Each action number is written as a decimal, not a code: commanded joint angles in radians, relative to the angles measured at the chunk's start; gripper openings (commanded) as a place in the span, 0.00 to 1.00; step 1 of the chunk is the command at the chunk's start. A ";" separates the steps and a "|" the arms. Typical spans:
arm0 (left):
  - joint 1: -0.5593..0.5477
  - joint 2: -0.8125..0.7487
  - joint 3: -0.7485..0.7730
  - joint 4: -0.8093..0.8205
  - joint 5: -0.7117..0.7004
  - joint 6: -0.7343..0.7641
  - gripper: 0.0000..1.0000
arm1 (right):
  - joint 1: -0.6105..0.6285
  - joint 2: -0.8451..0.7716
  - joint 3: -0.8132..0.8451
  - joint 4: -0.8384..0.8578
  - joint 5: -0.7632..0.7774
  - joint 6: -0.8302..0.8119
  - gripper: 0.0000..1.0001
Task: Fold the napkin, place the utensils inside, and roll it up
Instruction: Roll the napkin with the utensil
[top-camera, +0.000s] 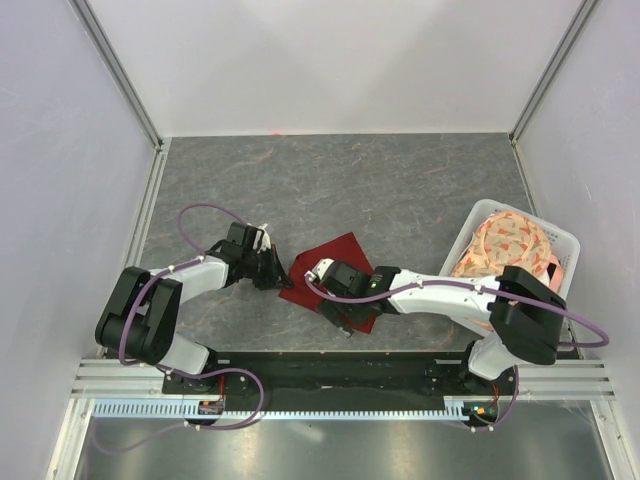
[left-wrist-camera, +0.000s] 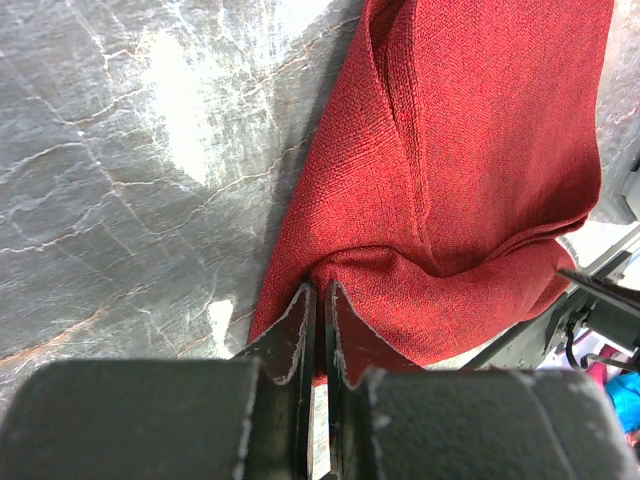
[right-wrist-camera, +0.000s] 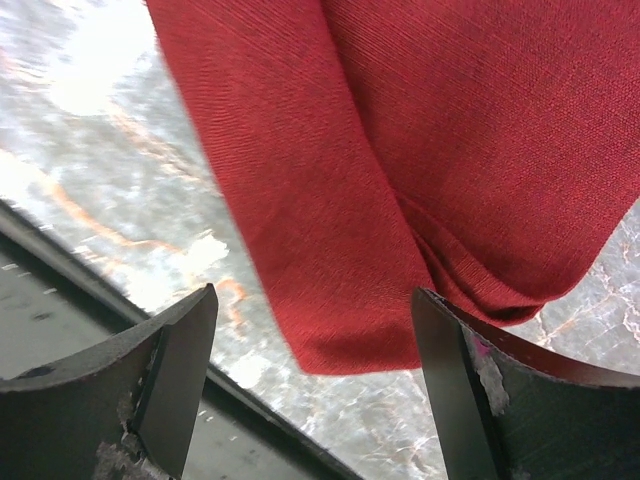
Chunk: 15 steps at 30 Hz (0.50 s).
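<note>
The dark red napkin (top-camera: 340, 262) lies folded on the grey table between the two arms. My left gripper (top-camera: 282, 279) is at its left corner. In the left wrist view its jaws (left-wrist-camera: 320, 292) are shut on a bunched edge of the napkin (left-wrist-camera: 470, 170), which wrinkles up from the pinch. My right gripper (top-camera: 342, 318) hovers over the napkin's near corner. In the right wrist view it (right-wrist-camera: 315, 300) is open, its fingers standing either side of the corner of the napkin (right-wrist-camera: 400, 150) without touching it. The utensils are out of view.
A white basket (top-camera: 556, 240) holding a peach-and-cream floral cloth (top-camera: 505, 245) stands at the right, beside the right arm. The black rail (top-camera: 330, 362) at the table's near edge runs just below the right gripper. White walls close in the table.
</note>
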 joint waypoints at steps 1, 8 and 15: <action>-0.004 0.024 0.005 -0.043 -0.025 0.040 0.02 | 0.002 0.044 0.028 0.000 0.078 -0.027 0.87; -0.004 0.024 0.004 -0.044 -0.025 0.041 0.02 | 0.002 0.068 0.058 0.007 0.096 -0.070 0.87; -0.004 0.028 0.005 -0.044 -0.023 0.041 0.02 | -0.001 0.085 0.052 0.015 0.081 -0.090 0.87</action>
